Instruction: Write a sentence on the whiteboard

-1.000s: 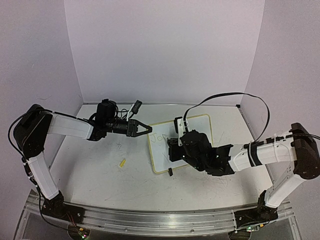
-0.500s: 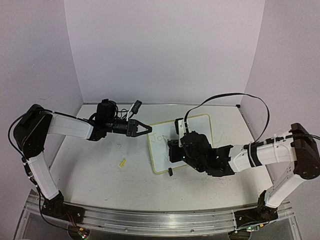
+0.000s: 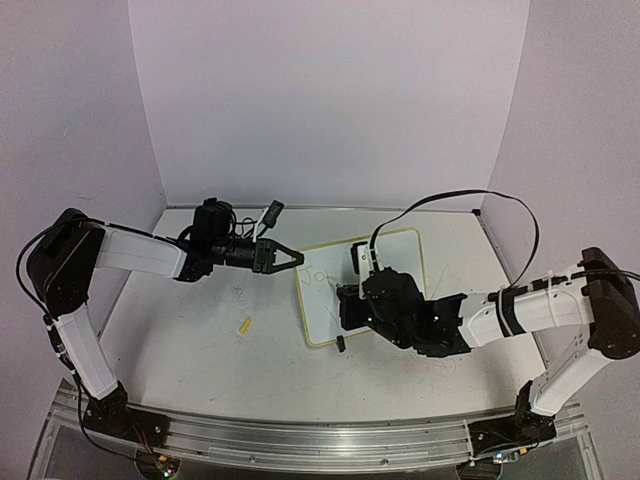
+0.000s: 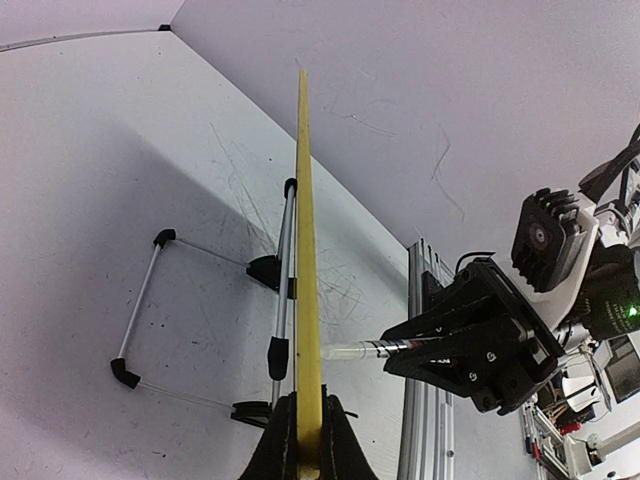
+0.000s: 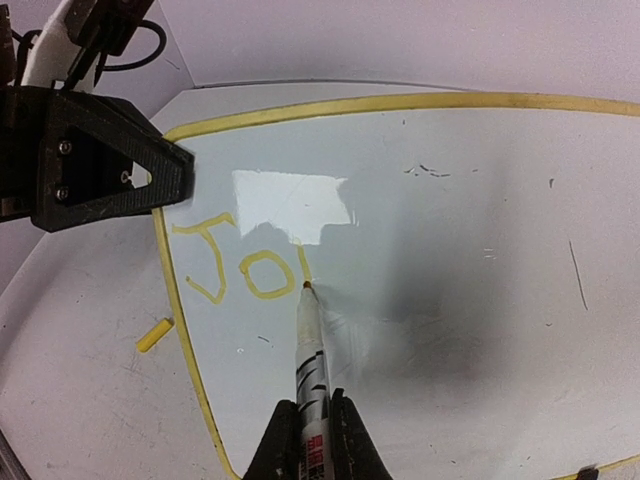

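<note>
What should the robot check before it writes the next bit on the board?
1. The left gripper is clamped on the rim of the whiteboard: ok.
2. The right gripper is shut on the pen: ok.
3. The pen tip touches the board: ok.
4. The sentence is finished: not ok, only "Jo" and one more stroke show.
5. There is bare board to the right for more letters: ok.
6. There is ink left in the pen: cannot tell.

A small yellow cap (image 3: 244,326) lies on its side on my white table (image 3: 180,350) — left half, among faint grey scratches. A thin white pen (image 5: 309,345) shows a yellow tip. Pale walls (image 3: 330,100) stand behind — an aluminium rail (image 3: 330,438) runs along the near edge.
</note>
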{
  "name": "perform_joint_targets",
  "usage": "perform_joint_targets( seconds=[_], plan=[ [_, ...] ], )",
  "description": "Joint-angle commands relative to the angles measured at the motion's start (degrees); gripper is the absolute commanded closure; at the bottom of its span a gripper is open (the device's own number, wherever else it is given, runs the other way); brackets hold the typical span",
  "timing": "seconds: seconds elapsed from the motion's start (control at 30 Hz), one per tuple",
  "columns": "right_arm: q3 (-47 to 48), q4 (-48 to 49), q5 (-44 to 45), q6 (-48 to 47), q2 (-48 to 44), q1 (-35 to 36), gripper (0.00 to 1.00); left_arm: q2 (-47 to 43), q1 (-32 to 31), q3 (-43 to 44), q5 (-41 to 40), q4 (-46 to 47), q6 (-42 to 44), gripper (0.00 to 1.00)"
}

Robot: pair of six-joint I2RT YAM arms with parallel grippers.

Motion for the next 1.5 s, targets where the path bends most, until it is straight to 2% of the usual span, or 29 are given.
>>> perform_joint_targets(
  seconds=[0.0,0.47,1.2,1.47],
  plan=[
    [-0.3,-1.3,1.9,0.9,-2.0,0.1,1.0,-1.2,-0.1,-0.6,2.9,-0.5,-1.7,1.0],
    [2.1,-2.0,5.6,0.9,-1.0,-0.2,1.0,-1.1,-0.1,-0.6,3.0,-0.5,-1.7,1.0],
    [4.4,-0.3,5.3,-2.3,0.7,-1.6,1.0,-1.2,-0.1,-0.7,3.0,-0.5,-1.6,1.0],
    [2.8,-1.8,4.2,-0.9,-0.2,-1.1,1.0,-1.2,-0.1,-0.5,2.9,-0.5,-1.5,1.0]
  ],
)
